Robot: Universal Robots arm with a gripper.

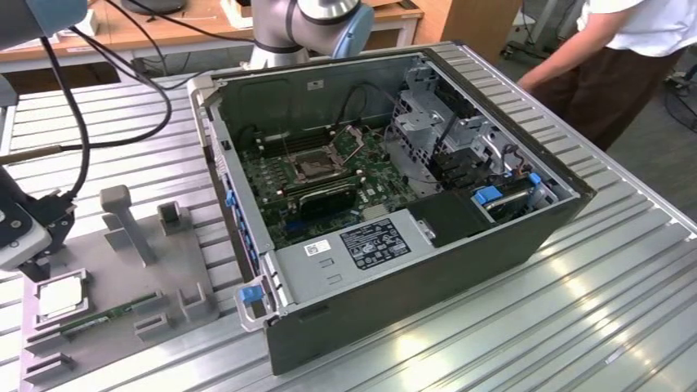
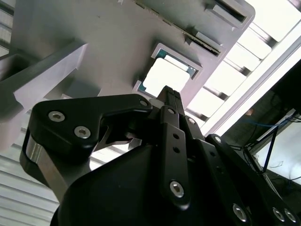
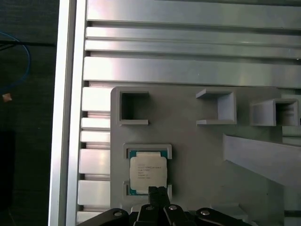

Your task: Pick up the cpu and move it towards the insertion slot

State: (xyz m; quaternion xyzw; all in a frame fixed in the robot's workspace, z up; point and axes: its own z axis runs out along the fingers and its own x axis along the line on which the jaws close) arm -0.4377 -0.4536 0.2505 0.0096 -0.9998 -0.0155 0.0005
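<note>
The gripper (image 3: 157,191) is hanging at the edge of the cpu (image 3: 148,172), its fingertips pressed together with nothing between them. The cpu is lying flat in a pocket of the grey tray (image 3: 197,155) on the ribbed aluminium table (image 1: 523,327). In the exterior view the insertion slot (image 1: 316,166) is sitting well apart from it inside the open computer case (image 1: 436,269), while a wooden desk (image 1: 163,33) is showing behind the table and a person (image 1: 632,49) is standing at the exterior view's right.
</note>
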